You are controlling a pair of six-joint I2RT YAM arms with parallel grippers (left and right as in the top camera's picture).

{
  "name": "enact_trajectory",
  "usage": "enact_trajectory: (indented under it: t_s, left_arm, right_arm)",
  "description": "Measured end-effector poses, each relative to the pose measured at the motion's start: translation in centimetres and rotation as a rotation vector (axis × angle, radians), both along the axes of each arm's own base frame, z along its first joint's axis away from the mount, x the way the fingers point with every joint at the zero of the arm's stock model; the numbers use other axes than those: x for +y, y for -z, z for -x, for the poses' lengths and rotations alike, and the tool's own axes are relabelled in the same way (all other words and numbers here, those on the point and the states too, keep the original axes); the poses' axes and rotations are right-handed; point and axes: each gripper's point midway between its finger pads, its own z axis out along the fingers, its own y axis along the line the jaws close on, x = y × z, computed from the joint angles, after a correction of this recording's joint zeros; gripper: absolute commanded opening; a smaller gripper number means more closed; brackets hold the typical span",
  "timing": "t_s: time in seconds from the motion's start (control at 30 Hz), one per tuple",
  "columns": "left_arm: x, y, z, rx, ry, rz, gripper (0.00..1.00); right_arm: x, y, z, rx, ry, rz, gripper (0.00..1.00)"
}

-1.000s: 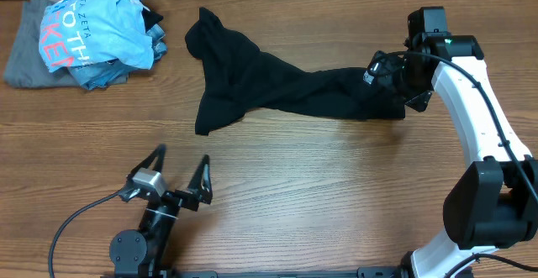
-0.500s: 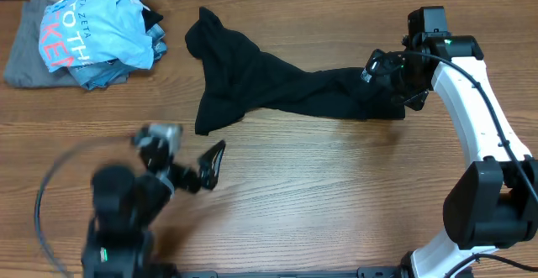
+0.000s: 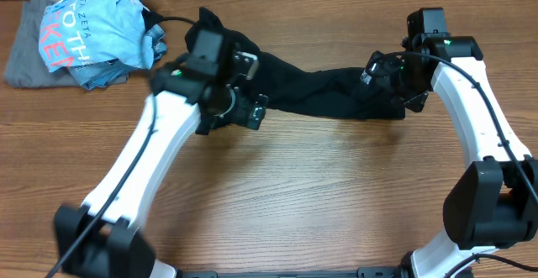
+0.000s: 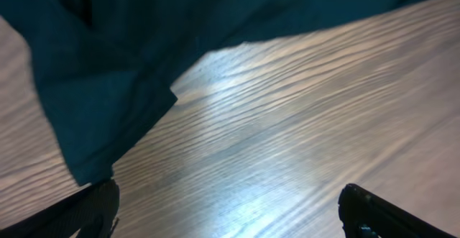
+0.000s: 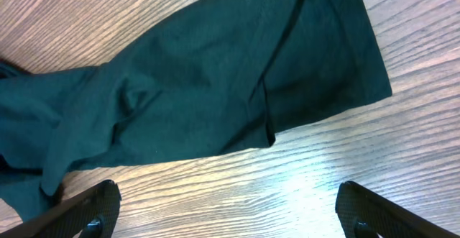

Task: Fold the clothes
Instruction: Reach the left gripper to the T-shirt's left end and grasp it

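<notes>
Left tool [image 4: 228, 211] hangs with jaws spread and empty over the near-left flap of the black T-shirt [image 3: 319, 89]; right tool [image 5: 230, 211], equally wide and empty, hovers at its right end. Nothing is folded yet: the soft, matte cloth lies twisted and rumpled across the far half of the glossy wood-grain tabletop [image 3: 319, 198] and, I judge, needs spreading first. Beyond, a crumpled blue shirt [image 3: 92, 26] heaps on a grey garment [image 3: 21, 60] at the far-left corner.

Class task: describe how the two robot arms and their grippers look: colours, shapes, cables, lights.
The left arm and right arm have white tubular links joined by bulky black joints. A thin black cable runs along each. A small green light glows near the right wrist. The left gripper and right gripper have dark, tapered fingers.
</notes>
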Motion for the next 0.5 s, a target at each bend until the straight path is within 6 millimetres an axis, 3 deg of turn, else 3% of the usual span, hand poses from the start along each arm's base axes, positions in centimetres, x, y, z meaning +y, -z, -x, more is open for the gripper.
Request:
enact_trajectory:
  t_s: [0.23, 0.5]
  left_arm:
    - [2.0, 7.5, -1.9, 0.112, -0.080, -0.173, 1.00]
    - [3.2, 12.2, -3.6, 0.135, -0.123, -0.260, 1.00]
  right_arm:
    - [-0.1, 0.0, 0.1, 0.003, 0.002, 0.008, 1.00]
    - [-0.3, 0.0, -0.1, -0.005, 0.004, 0.015, 1.00]
